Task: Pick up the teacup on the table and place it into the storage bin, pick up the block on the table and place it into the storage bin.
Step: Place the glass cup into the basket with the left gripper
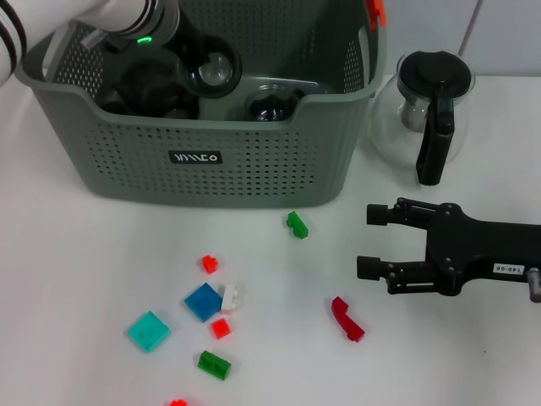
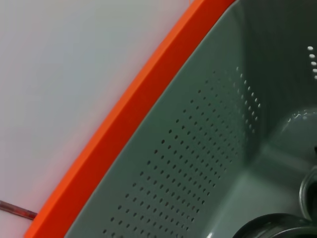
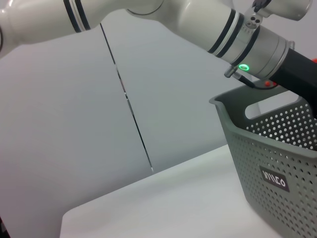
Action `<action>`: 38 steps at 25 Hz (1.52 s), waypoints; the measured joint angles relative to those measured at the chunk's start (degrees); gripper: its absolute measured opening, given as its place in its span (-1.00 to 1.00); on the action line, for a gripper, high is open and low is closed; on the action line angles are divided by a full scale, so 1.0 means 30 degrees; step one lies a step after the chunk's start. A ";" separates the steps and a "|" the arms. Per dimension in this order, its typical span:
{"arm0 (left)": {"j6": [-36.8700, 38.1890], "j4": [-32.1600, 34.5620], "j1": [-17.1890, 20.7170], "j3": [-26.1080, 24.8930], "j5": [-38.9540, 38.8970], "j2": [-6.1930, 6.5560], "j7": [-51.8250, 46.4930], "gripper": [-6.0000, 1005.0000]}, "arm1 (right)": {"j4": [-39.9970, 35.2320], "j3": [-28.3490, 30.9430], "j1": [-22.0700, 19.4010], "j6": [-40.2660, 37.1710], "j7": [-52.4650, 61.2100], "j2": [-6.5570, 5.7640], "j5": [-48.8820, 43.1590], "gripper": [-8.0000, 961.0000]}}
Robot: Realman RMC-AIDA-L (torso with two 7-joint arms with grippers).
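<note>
Nearest, blocks (image 1: 203, 302) lie scattered at seven o'clock. The right gripper (image 1: 369, 241) hovers at four o'clock, fingers wide, idle. Farther, the left gripper (image 1: 191, 39) reaches inside the bin (image 1: 203, 169); its fingers and the teacup are hidden.

From overhead the head camera looks down on the white table (image 1: 76, 279) with the storage bin (image 1: 211, 161) at its far edge. The left wrist camera sits close inside that bin, facing its perforated wall (image 2: 198, 158). The right wrist camera looks sideways from table level, sharing the bin's labelled front (image 3: 277, 173).
</note>
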 joint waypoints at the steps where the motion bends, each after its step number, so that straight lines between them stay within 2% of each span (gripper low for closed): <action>1: -0.0004 0.0068 -0.0005 0.0011 0.0013 0.0000 0.0003 -0.92 | 0.0002 -0.0001 -0.0003 0.0004 0.0001 0.0000 0.0000 0.96; 9: -0.0038 0.0379 0.0001 0.0076 0.0597 -0.0001 -0.0005 -0.92 | 0.0027 0.0000 -0.0036 0.0038 0.0001 -0.0001 -0.0040 0.96; 17: -0.0673 0.0380 0.0155 0.0198 0.1765 -0.0382 -0.0261 -0.92 | 0.0040 -0.0001 -0.0037 0.0041 0.0000 0.0001 -0.0083 0.96; 23: -0.0558 0.0375 0.0048 0.0084 0.2021 -0.0358 -0.0957 -0.92 | 0.0037 -0.0001 -0.0105 0.0038 0.0000 0.0000 -0.0071 0.96; 29: -0.0397 0.0295 0.0106 0.0187 0.2016 -0.0406 -0.1010 -0.78 | 0.0038 -0.0001 -0.0130 0.0034 -0.0017 -0.0025 -0.0044 0.96; 34: -0.0224 0.0116 0.0149 0.0196 0.2002 -0.0408 -0.1020 -0.34 | 0.0038 -0.0001 -0.0124 0.0024 -0.0055 -0.0029 -0.0033 0.96; 38: 0.0690 -0.1208 0.0546 0.0061 0.1799 -0.0636 -0.1020 -0.17 | 0.0037 -0.0001 -0.0122 -0.0009 -0.0158 -0.0029 -0.0030 0.96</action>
